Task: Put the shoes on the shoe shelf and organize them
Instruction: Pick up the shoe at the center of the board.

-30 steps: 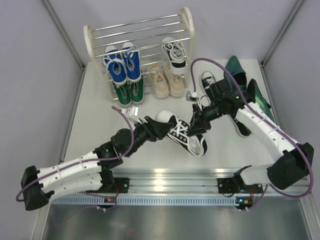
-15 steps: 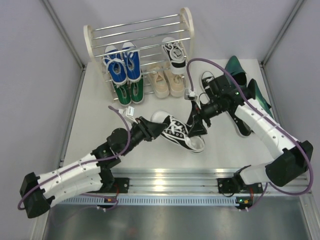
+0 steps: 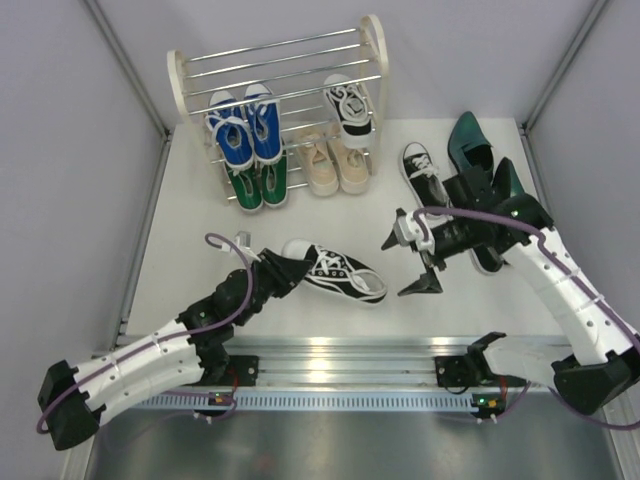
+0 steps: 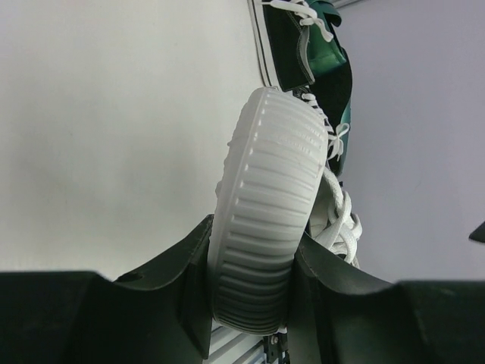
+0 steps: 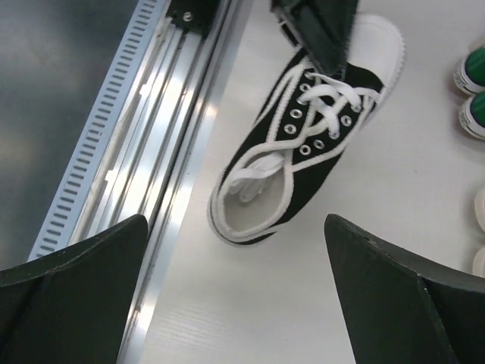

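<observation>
A black-and-white sneaker (image 3: 338,276) is held above the table in front of the shoe shelf (image 3: 178,84). My left gripper (image 3: 287,268) is shut on its white ribbed toe cap (image 4: 267,220), which is squeezed between both fingers (image 4: 180,282). My right gripper (image 3: 402,266) hangs open to the right of the sneaker's heel and touches nothing. In its wrist view the sneaker (image 5: 303,144) lies ahead of the wide-apart fingers (image 5: 76,265). The shelf holds blue sneakers (image 3: 245,130), green sneakers (image 3: 258,186), beige sneakers (image 3: 335,165) and one black-and-white sneaker (image 3: 350,105).
Another black-and-white sneaker (image 3: 422,172) lies right of the shelf. Two dark green dress shoes (image 3: 470,145) sit at the back right, partly under my right arm. A metal rail (image 3: 340,360) runs along the near table edge. Grey walls close in both sides.
My right gripper has let go of the sneaker's heel, opened wide and drawn back to the right. My left gripper has carried the sneaker toward the near left and lower.
</observation>
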### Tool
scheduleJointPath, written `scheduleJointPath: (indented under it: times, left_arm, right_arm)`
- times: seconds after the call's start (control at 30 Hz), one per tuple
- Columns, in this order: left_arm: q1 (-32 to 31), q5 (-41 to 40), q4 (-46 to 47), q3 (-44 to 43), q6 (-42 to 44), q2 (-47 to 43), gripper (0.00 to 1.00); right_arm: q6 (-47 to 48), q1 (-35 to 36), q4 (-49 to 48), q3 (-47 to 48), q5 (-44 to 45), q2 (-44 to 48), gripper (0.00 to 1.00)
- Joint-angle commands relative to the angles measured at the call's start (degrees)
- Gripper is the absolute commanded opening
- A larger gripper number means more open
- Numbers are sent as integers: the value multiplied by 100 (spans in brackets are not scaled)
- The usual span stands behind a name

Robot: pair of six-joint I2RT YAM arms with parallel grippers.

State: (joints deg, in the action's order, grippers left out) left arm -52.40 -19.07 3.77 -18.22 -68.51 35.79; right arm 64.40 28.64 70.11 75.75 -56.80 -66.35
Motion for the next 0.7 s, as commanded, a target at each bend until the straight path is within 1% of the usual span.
scheduleJointPath:
  times: [0.0,0.03,0.07,0.17,0.2,0.23,0.3,0.37,0.57,0.67]
  left_arm:
    - [28,-88,581,-6,-786,-213,0]
    - [28,-53,529,2,-908,-213,0]
    - [28,-27,528,20,-953,-213,0]
    - [28,79,599,73,-1112,-178,0]
    - [28,96,607,64,-1138,-152,0]
    - [28,123,607,64,-1156,-125,0]
    - [28,210,669,64,-1164,-46,0]
    - [28,272,747,73,-1200,-2,0]
    - [37,491,818,-59,-1235,279,0]
    - [37,545,880,-103,-1200,402,0]
  right_arm:
    - [1798,273,696,-297,-244,0,99]
    - [2082,282,889,-375,-236,-18,95]
    - [2164,334,934,-428,-201,-27,93]
    - [1954,484,672,-648,-17,25,84]
    - [1875,519,471,-701,80,34,83]
    - [1700,580,312,-797,185,34,79]
    - [1471,704,74,-842,476,-1,77]
    - [1549,748,65,-798,590,-97,74]
    - [1646,923,12,-728,555,-194,69]
    - [1663,1072,38,-693,696,-290,65]
